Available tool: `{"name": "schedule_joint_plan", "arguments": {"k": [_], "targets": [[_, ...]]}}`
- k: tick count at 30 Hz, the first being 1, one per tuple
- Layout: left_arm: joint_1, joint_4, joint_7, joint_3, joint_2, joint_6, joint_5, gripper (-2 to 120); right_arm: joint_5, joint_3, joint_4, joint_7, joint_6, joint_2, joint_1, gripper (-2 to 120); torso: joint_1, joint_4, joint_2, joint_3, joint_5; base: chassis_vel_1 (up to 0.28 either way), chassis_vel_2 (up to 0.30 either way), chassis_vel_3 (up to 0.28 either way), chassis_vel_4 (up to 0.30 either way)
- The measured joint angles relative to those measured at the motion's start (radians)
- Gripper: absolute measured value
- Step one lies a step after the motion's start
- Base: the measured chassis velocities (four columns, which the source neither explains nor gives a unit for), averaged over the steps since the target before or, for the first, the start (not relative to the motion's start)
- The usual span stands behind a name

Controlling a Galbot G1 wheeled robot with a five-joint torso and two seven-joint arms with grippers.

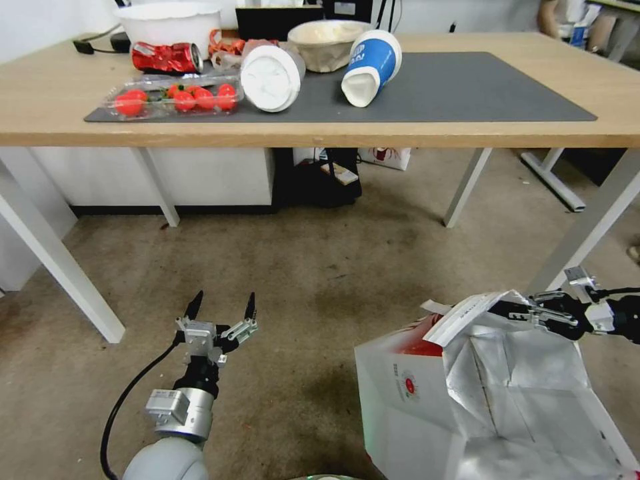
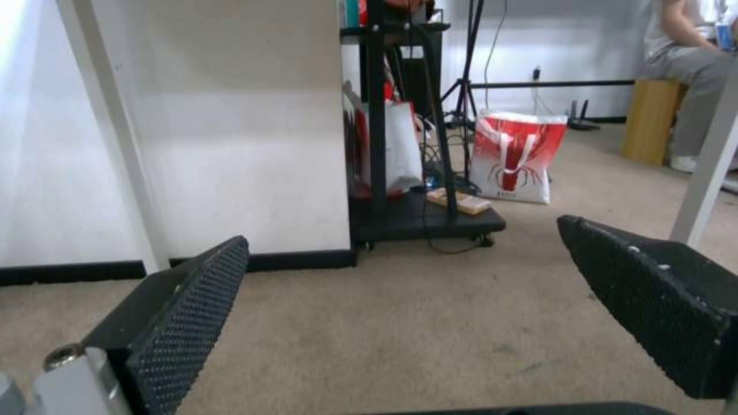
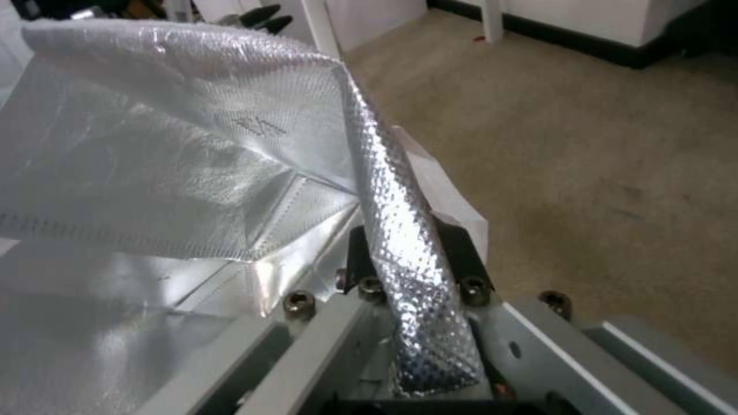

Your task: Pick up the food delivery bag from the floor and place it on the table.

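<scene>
Bag (image 1: 427, 400) sits on the floor (image 1: 320, 267), its far rim pinched by the right gripper (image 1: 510, 310); left gripper (image 1: 222, 308) hovers spread, well left.

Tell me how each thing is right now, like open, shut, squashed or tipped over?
food delivery bag: open, foil showing, rim pinched by right hand
right hand: shut on the bag's rim
left hand: open, holding nothing, over the floor
blue cup: tipped over on the table
red can: crushed, lying down
tomato box: closed
</scene>
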State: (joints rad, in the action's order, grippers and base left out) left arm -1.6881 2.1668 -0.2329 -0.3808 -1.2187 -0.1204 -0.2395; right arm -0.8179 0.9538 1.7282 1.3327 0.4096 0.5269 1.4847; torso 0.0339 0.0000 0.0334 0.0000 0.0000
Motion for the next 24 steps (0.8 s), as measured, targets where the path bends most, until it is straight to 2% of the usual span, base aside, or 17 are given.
{"name": "schedule_joint_plan", "arguments": {"k": [19, 24], "targets": [[0.001, 0.017, -0.018, -0.001, -0.003, -0.014, -0.008, 100, -0.006, 0.000, 0.002, -0.003, 0.003, 0.016, 0.003, 0, 0.000, 0.0000, 0.000, 0.000, -0.0001, 0.000, 0.000, 0.000, 0.000], [-0.003, 0.029, -0.017, 0.002, -0.003, -0.023, -0.049, 100, -0.006, 0.000, 0.008, -0.008, 0.002, 0.024, 0.009, 0, 0.000, 0.0000, 0.000, 0.000, 0.0001, 0.000, 0.000, 0.000, 0.000]]}}
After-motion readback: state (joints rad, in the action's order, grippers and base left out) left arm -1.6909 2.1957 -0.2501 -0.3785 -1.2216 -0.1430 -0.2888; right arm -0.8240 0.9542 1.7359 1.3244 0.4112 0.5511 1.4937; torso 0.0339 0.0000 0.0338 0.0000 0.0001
